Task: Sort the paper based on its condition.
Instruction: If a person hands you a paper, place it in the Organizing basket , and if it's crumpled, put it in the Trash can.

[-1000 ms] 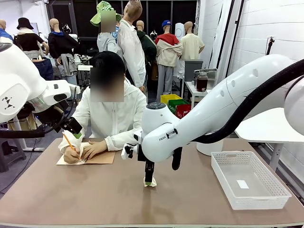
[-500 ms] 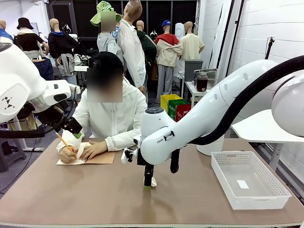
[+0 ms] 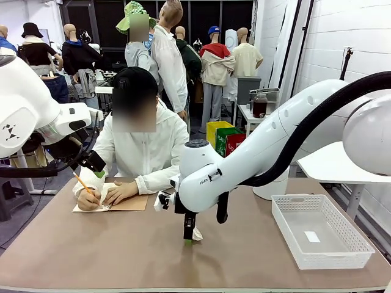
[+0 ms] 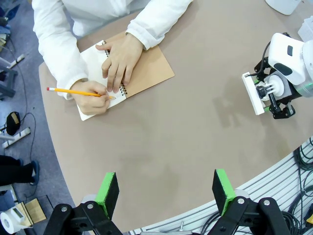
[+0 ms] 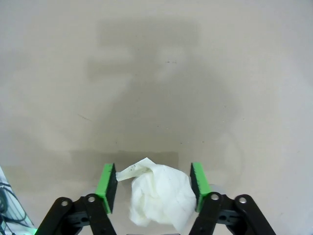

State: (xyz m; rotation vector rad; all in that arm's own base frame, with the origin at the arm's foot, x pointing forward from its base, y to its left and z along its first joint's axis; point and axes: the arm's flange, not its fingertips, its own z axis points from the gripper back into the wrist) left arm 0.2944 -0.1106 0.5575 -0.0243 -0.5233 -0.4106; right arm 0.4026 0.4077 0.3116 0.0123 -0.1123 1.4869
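The crumpled paper ball lies on the surface near its middle, between the green pads of the right tool, which points straight down over it. One pad touches the ball and a paper flap meets the other; I cannot tell whether the ball is pinched. The left tool hangs open and empty above the surface. At the far edge a person holds a pencil on a notebook. A white basket stands to the right.
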